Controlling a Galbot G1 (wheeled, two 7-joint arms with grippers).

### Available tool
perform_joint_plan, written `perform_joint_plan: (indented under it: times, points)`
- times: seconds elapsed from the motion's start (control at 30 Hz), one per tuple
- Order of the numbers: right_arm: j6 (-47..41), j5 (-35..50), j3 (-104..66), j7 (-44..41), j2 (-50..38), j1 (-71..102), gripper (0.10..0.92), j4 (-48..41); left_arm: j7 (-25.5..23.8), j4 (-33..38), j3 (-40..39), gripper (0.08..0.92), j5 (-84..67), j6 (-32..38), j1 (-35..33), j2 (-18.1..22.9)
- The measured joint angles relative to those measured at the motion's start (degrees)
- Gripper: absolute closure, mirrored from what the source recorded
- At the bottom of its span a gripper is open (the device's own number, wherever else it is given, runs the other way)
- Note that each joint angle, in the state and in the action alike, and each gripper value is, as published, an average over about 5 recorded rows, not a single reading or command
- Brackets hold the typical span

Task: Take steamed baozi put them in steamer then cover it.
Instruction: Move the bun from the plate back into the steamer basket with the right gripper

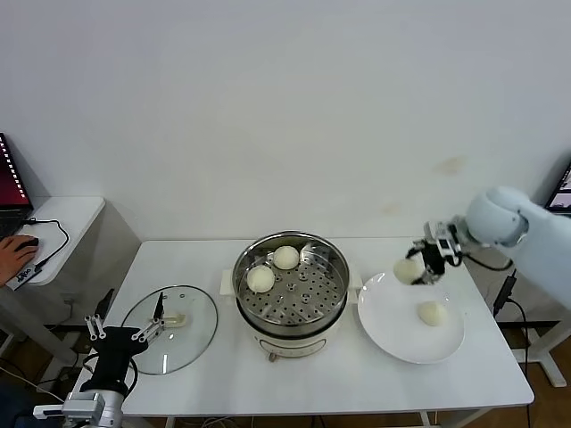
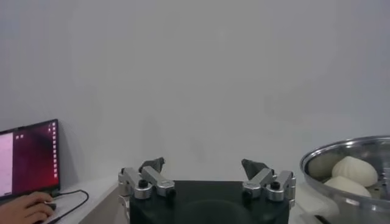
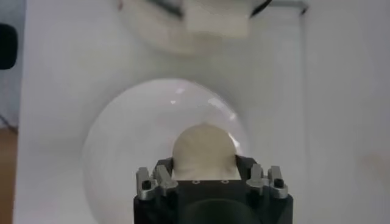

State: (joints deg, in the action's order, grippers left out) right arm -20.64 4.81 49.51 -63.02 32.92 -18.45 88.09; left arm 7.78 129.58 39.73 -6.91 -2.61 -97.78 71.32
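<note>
Right gripper (image 1: 416, 267) clamping a baozi (image 1: 407, 270) above the plate (image 1: 393, 332) (seemingly lifted clear), left gripper (image 1: 125, 332) spread open, idle.

Steamer (image 2: 350, 167) cut off at frame edge in left wrist view; fourth baozi (image 3: 203, 150) partly hidden behind right gripper (image 3: 205, 173); plate (image 3: 122, 146) rim partly cropped.

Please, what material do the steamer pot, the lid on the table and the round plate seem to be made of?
The steamer pot looks like polished stainless steel: shiny, grey, with a perforated tray inside, on a cream base, probably plastic. The lid looks like clear glass, since the table shows through it, with a thin metal-looking rim. The plate is smooth, glossy white, probably ceramic, perhaps plastic.
</note>
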Motion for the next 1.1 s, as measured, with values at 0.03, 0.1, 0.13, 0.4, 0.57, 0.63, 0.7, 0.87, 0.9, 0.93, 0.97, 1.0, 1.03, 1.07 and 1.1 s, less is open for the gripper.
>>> perform_joint_plan:
  times: [0.03, 0.1, 0.13, 0.4, 0.57, 0.63, 0.7, 0.87, 0.9, 0.93, 0.97, 1.0, 1.03, 1.07, 1.1]
  points:
    - [-0.04, 0.56, 0.84, 0.28, 0.82, -1.43, 0.381, 0.21, 0.0, 0.0, 0.04, 0.177, 0.01, 0.0, -0.01, 0.01]
    - [-0.01, 1.6, 2.38, 0.9, 2.64, -3.94, 0.38, 0.58, 0.01, -0.06, 0.18, 0.177, 0.01, 0.0, -0.01, 0.03]
    - [0.05, 2.08, 3.09, 1.26, 3.63, -5.0, 0.379, 0.73, 0.01, -0.13, 0.28, 0.177, 0.01, 0.0, -0.01, 0.06]
    - [2.45, 4.68, 8.0, 4.35, 11.33, -9.23, 0.372, 0.77, 0.05, -0.44, 0.74, 0.177, 0.25, 0.04, -0.09, 0.83]
    - [6.23, 4.47, 11.38, 5.76, 15.52, -9.49, 0.372, 0.16, 0.11, -0.46, 0.92, 0.177, 0.43, 0.03, -0.05, 1.11]
    - [8.11, 3.75, 12.75, 6.23, 17.01, -9.39, 0.372, -0.05, 0.12, -0.45, 1.16, 0.177, 0.41, 0.01, -0.06, 1.11]
    - [10.03, 2.77, 14.06, 6.64, 18.44, -9.21, 0.372, -0.22, 0.12, -0.43, 1.44, 0.177, 0.37, 0.0, -0.09, 1.11]
    - [14.71, -0.02, 16.91, 7.28, 21.61, -8.93, 0.372, -0.35, 0.13, -0.27, 2.03, 0.177, 0.29, -0.02, -0.31, 1.43]
    - [15.59, -0.59, 17.43, 7.37, 22.19, -8.93, 0.372, -0.31, 0.13, -0.21, 2.09, 0.177, 0.29, -0.02, -0.36, 1.53]
    - [16.47, -1.18, 17.94, 7.47, 22.76, -8.92, 0.372, -0.28, 0.13, -0.14, 2.11, 0.177, 0.29, -0.02, -0.4, 1.63]
    - [17.32, -1.78, 18.43, 7.55, 23.31, -8.9, 0.372, -0.26, 0.13, -0.07, 2.12, 0.177, 0.29, -0.02, -0.41, 1.73]
    - [18.18, -2.39, 18.91, 7.63, 23.86, -8.85, 0.372, -0.26, 0.13, -0.02, 2.13, 0.177, 0.3, -0.02, -0.4, 1.85]
    - [19.05, -3.03, 19.38, 7.7, 24.4, -8.77, 0.372, -0.3, 0.14, 0.04, 2.14, 0.177, 0.3, -0.02, -0.38, 1.96]
    - [19.89, -3.65, 19.8, 7.75, 24.9, -8.67, 0.372, -0.35, 0.14, 0.09, 2.15, 0.177, 0.3, -0.02, -0.36, 2.06]
    - [20.74, -4.29, 20.2, 7.79, 25.38, -8.56, 0.372, -0.39, 0.14, 0.17, 2.17, 0.177, 0.3, -0.01, -0.36, 2.15]
